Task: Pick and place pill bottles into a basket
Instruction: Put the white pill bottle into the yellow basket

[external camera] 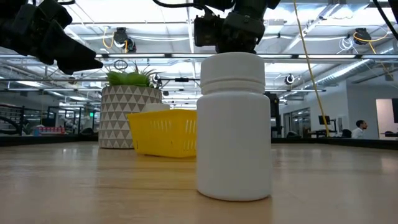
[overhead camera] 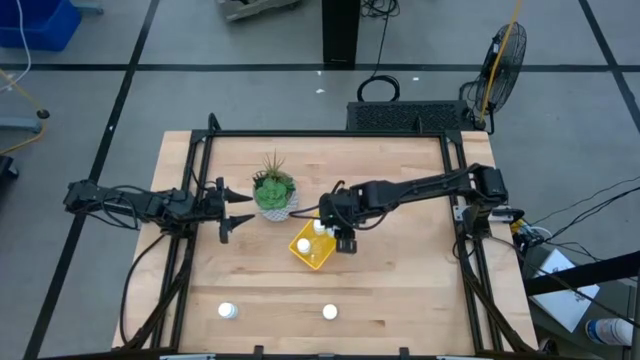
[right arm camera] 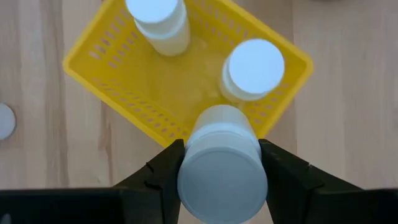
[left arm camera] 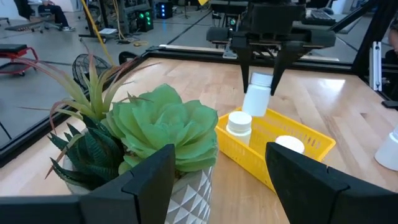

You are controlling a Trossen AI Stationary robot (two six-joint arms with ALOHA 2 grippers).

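Note:
The yellow basket stands on the table beside the white plant pot. Two white pill bottles stand in the basket, one and another. My right gripper is shut on a third bottle, just above the basket's edge. Two more bottles stand on the table near its front edge, one at the left and one at the middle. My left gripper is open and empty, left of the pot. My right gripper pinches the bottle's upper part, at and just below the cap, between its two fingers. The fingers come from above, pointing down. The bottle hangs below them, slightly tilted, lifted clear over the basket's edge.
The plant pot with its green leaves stands close to the basket's left side. One bottle stands right in front of the low camera. A black frame runs around the table's far and side edges.

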